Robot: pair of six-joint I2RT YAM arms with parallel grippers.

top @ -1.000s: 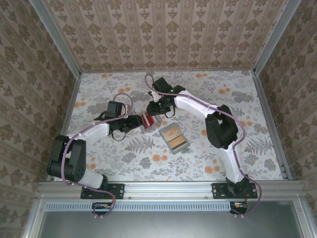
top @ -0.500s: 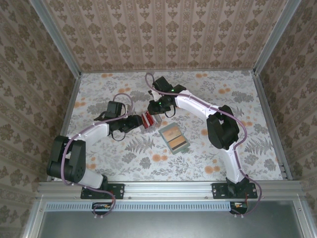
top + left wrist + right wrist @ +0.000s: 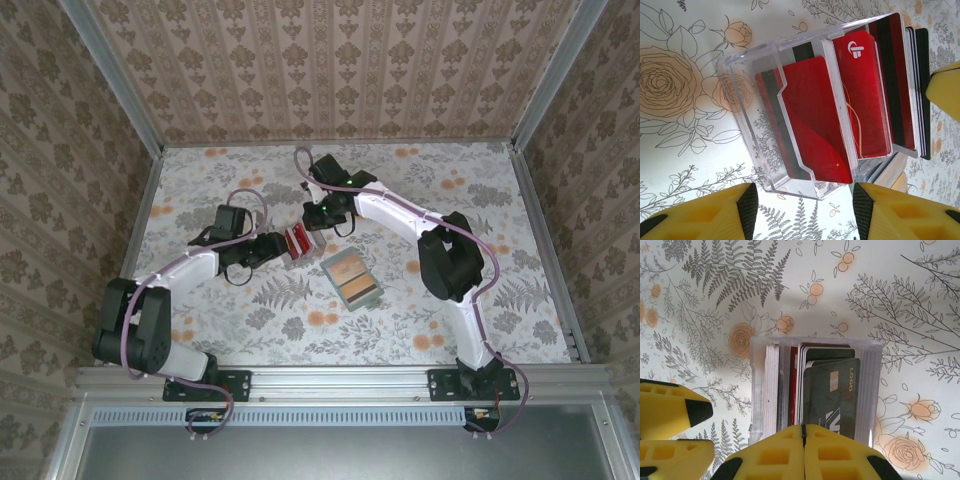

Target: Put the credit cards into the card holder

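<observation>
Tan damask wallpaper (image 3: 340, 70) on three walls. Tabletop (image 3: 480, 190) in pale floral print, orange blooms, grey ferns. Aluminium frame (image 3: 340, 378) borders it. I read the light as even, possibly overhead.

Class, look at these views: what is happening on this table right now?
Two robot arms work at a clear box of cards. The left gripper is open, its fingers either side of the box's end. The right gripper is shut, apparently pinching a dark green card tilted out of the stack. The card holder lies on the table nearby, apart from both grippers.
</observation>
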